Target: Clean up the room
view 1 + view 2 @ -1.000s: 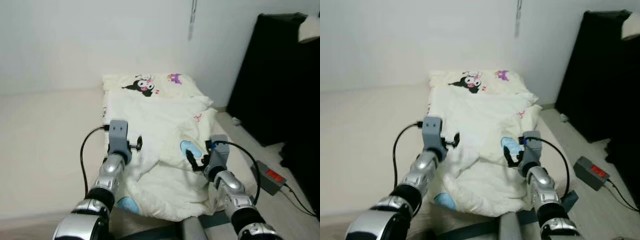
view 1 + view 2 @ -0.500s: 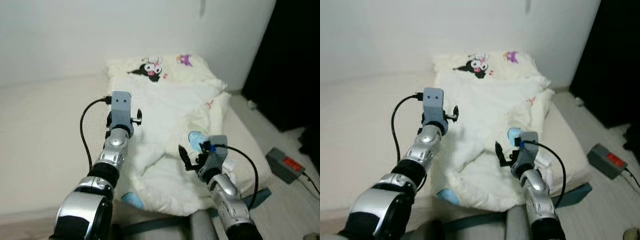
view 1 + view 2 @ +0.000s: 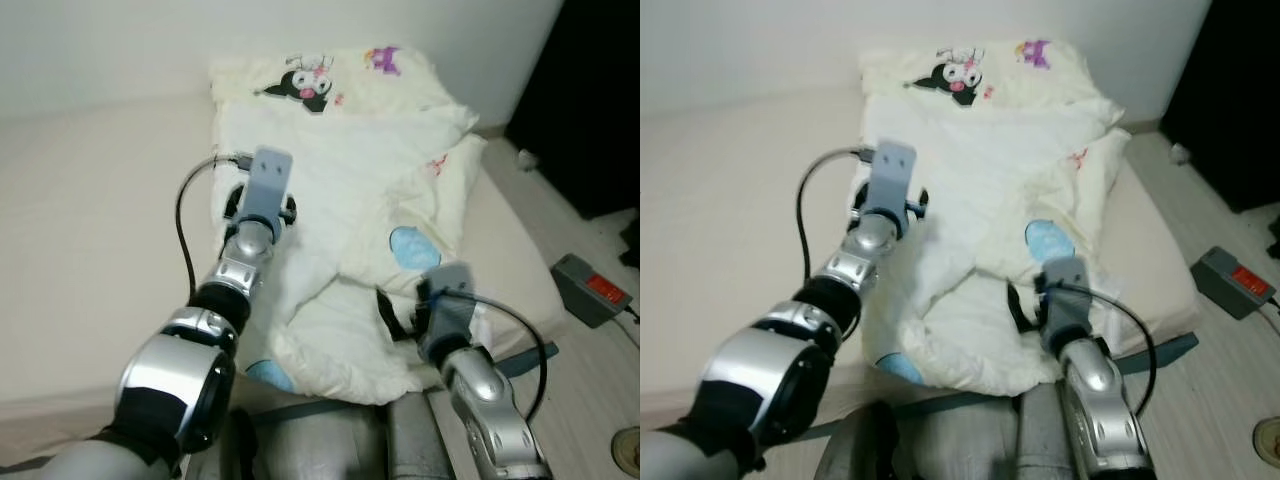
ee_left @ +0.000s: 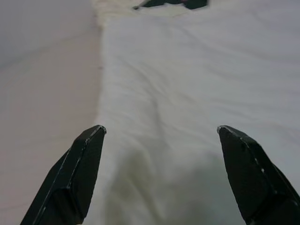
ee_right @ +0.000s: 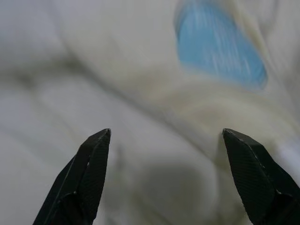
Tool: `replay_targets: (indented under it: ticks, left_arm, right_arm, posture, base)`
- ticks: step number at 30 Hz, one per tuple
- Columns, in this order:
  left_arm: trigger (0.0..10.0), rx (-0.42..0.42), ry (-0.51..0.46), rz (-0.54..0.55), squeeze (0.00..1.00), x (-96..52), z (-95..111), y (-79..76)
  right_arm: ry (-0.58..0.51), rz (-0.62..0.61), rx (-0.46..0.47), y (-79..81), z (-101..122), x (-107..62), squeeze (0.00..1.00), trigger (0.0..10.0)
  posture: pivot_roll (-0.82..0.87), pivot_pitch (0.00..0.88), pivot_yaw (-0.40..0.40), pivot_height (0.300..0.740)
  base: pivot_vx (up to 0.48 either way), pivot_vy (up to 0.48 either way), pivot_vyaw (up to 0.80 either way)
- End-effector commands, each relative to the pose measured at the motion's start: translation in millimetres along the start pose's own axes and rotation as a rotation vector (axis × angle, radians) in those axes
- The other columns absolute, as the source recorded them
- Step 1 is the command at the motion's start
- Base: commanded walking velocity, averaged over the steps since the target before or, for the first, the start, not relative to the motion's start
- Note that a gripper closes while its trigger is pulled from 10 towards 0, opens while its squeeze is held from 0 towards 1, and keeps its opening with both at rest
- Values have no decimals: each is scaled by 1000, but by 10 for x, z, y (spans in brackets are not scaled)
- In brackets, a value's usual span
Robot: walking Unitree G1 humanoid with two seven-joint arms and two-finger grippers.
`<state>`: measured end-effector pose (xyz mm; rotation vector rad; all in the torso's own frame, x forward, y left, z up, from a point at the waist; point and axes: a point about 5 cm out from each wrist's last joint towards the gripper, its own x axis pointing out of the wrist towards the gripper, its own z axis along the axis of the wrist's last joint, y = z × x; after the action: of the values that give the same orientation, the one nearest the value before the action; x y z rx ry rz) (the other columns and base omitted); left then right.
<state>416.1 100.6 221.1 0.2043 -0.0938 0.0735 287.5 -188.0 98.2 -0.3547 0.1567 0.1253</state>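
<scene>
Quilt: the cream quilt [image 3: 350,230] lies crumpled on the bed [image 3: 90,250], running from centre toward 12 o'clock, where a cartoon print sits; a blue patch [image 3: 408,247] shows at about 3 o'clock of centre.
Left gripper: the left gripper [image 4: 159,173] hovers over the quilt's edge toward 10 o'clock, spread wide and empty.
Right gripper: the right gripper [image 5: 166,180] hangs above the folds at 5 o'clock, just short of the blue patch, likewise released.
Step in hand: likely reaching to seize the quilt for straightening.
Doing it well: lower both onto raised folds, pinch a thick ridge, then pull evenly.
Surroundings: wall [image 3: 120,40] at 12 o'clock; a grey box [image 3: 592,290] with a red label on the floor at 3 o'clock.
</scene>
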Motion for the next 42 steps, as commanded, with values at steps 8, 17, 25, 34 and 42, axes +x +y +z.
replay_targets:
  ticks: [8,17,25,34,42]
  left_arm:
    - [10000,-43,41,42,0,-42,-160,65]
    - [10000,-35,78,7,0,-271,-566,53]
    - [10000,-40,174,-33,0,-675,-992,-73]
    - [10000,-52,170,-57,0,-761,-962,-113]
    - [10000,-57,164,-69,0,-822,-877,-119]
  right_arm:
    - [91,70,-426,-127,-127,143,0,10000]
    - [-33,-10,-628,-455,325,264,0,10000]
    - [-50,-12,-796,-592,656,312,0,10000]
    - [185,-86,-776,-942,361,215,0,10000]
    - [709,-243,-784,-1420,-198,-172,0,10000]
  posture:
    - [-125,378,121,567]
    - [-110,376,96,567]
    - [-108,370,82,567]
    - [-108,369,81,567]
    - [-101,369,70,567]
  base:
    - [0,0,0]
    - [0,0,0]
    - [0,0,0]
    - [0,0,0]
    - [0,0,0]
